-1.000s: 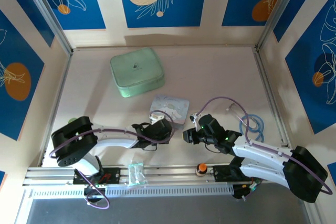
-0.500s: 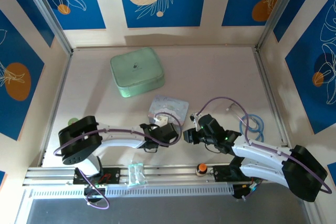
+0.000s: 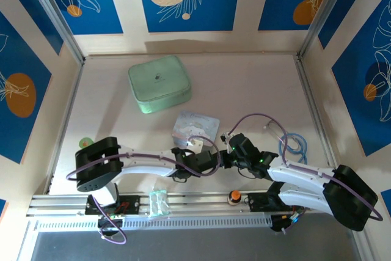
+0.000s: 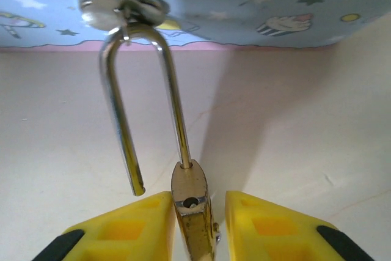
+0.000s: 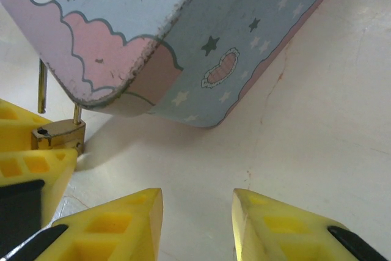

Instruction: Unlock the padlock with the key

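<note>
Here's the padlock (image 4: 194,212), a slim brass body seen edge-on at 6 o'clock in the left wrist view, with its silver shackle (image 4: 116,120) standing tall above it. One leg is seated in the body. The other hangs free, its tip clear of the brass at about 9 o'clock from the body's top. The bend of the shackle is hooked through a metal ring (image 4: 146,7) on the pale blue cartoon tin (image 4: 244,4) at 12 o'clock. The left claw (image 4: 195,230) is nearly closed, its yellow fingers (image 4: 122,230) standing on either side of the brass body without gripping it, just above the table (image 4: 293,120). The right wrist camera adds the tin's rounded corner (image 5: 244,41), with the padlock (image 5: 58,132) beside it at 9 o'clock. The right claw (image 5: 197,224) is partly open with bare table between its fingers, touching nothing. From overhead, the left claw (image 3: 206,161) and right claw (image 3: 227,158) meet nose to nose at the tin's (image 3: 197,128) 6 o'clock edge, and a green case (image 3: 159,84) sits well apart at 11 o'clock.
</note>
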